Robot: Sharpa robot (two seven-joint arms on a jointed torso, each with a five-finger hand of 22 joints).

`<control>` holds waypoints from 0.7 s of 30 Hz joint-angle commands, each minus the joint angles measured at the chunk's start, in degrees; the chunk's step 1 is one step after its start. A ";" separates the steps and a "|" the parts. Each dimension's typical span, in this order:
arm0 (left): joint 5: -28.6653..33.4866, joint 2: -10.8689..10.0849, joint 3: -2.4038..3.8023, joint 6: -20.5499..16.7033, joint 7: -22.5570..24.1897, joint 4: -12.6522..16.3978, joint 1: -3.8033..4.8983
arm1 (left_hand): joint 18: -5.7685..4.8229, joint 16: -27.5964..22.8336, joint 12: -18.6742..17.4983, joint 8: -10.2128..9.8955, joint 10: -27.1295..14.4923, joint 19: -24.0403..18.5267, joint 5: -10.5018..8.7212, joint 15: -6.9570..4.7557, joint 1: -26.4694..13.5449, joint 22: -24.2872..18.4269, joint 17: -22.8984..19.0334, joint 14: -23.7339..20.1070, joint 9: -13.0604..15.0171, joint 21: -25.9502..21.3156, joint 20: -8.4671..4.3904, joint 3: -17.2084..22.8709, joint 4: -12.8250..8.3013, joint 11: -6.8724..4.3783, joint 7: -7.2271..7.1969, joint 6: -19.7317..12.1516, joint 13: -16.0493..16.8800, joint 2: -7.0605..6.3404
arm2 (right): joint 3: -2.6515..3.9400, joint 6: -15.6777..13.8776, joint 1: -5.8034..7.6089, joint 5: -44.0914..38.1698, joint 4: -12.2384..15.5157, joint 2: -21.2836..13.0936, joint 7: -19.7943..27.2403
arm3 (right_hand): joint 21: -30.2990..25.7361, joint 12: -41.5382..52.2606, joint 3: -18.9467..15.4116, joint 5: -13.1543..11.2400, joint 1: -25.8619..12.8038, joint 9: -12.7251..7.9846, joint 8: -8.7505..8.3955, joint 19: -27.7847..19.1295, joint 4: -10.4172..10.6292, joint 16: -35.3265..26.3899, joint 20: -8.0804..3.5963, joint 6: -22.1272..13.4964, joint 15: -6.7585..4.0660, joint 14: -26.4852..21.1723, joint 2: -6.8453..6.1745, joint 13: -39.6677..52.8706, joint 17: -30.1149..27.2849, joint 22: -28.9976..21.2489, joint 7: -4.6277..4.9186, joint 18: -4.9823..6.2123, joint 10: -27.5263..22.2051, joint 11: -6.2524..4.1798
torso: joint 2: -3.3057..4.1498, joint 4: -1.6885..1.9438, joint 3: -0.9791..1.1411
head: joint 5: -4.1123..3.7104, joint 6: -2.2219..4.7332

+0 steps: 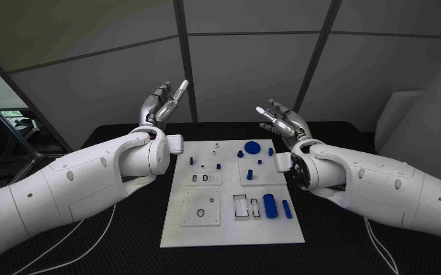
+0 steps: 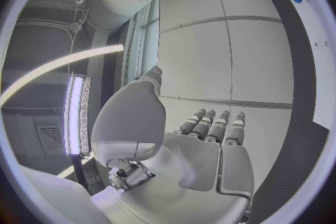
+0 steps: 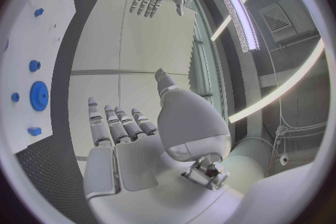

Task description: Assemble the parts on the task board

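Note:
The white task board (image 1: 230, 230) lies in the middle of the black table, with several small blue parts on its far and right areas. A round blue disc (image 1: 252, 147) sits near the far edge, a blue cylinder (image 1: 269, 205) and a thinner blue bar (image 1: 287, 209) lie at the right. My left hand (image 1: 164, 106) is raised above the table left of the board, fingers straight and apart, holding nothing. My right hand (image 1: 284, 121) is raised on the right side, also spread and empty. In the right wrist view the board's edge (image 3: 21, 39) and the disc (image 3: 38, 95) show beside my right hand (image 3: 133, 134).
The black table (image 1: 120, 243) extends around the board on both sides. A white cable (image 1: 87, 237) trails over it at the front left, another (image 1: 378, 243) at the front right. Grey wall panels stand behind the table.

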 commanded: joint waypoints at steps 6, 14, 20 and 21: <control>-1.11 0.08 0.07 2.39 1.17 -0.02 0.09 | 1.15 0.57 0.63 0.55 1.48 0.77 0.49 1.16 2.82 0.28 0.31 1.70 0.33 0.74 1.08 -0.25 0.80 1.94 3.59 2.13 0.30 -0.58 | 0.67 13.88 0.56 -8.73 -2.65 1.23 -6.57 | 6.45 4.53 2.32 0.80 8.64 2.10 4.06 15.59 -4.27 4.81 0.51 23.86 -0.33 31.67 -0.66 1.98 1.95 2.55 7.32 5.11 31.18 0.33 | 0.00 0.00 -0.01 | 0.00 0.01; -0.64 -3.10 0.01 3.35 1.41 2.36 0.08 | 0.56 5.79 4.90 4.14 22.30 13.17 -0.39 2.03 8.16 3.12 2.44 22.49 2.19 6.10 1.12 1.95 -0.10 6.88 6.96 18.76 2.17 4.55 | 0.75 8.44 0.69 -32.04 -4.01 -0.36 -3.13 | 9.71 5.33 3.78 1.70 10.76 2.68 5.82 21.88 -6.80 6.05 -0.37 40.61 -3.43 42.40 -1.78 1.97 1.96 3.16 5.54 7.03 43.00 -2.37 | 1.10 -0.14 0.02 | -0.99 -0.84; -0.51 -4.22 0.00 4.04 1.52 3.53 0.07 | 2.50 9.77 8.44 6.87 40.36 31.15 -0.53 -0.25 11.34 6.07 3.51 39.99 3.24 13.25 0.99 -0.10 -1.34 5.41 7.17 34.07 2.91 5.54 | 0.76 8.06 1.57 -39.36 -4.46 -0.83 -4.20 | 11.55 3.93 5.78 2.28 10.48 2.47 4.79 25.47 -7.74 5.91 -1.97 44.50 -5.09 48.09 -2.58 1.95 2.10 3.44 4.60 7.06 48.05 -3.66 | 1.90 0.33 -0.03 | -1.30 -0.57; -0.50 -4.44 0.00 4.12 1.40 3.91 0.06 | 2.74 9.73 8.62 7.31 41.56 31.74 -0.53 -0.51 11.78 5.97 3.44 40.93 3.40 13.30 0.98 -0.31 -1.61 5.15 7.11 36.67 2.88 5.82 | 0.77 8.24 1.72 -40.60 -4.53 -0.90 -4.46 | 11.89 3.78 6.21 2.89 10.34 2.51 4.80 26.07 -7.83 5.99 -2.26 45.27 -5.43 49.08 -2.73 1.97 2.20 3.53 4.40 7.07 48.90 -3.91 | 2.02 0.39 -0.03 | -1.34 -0.54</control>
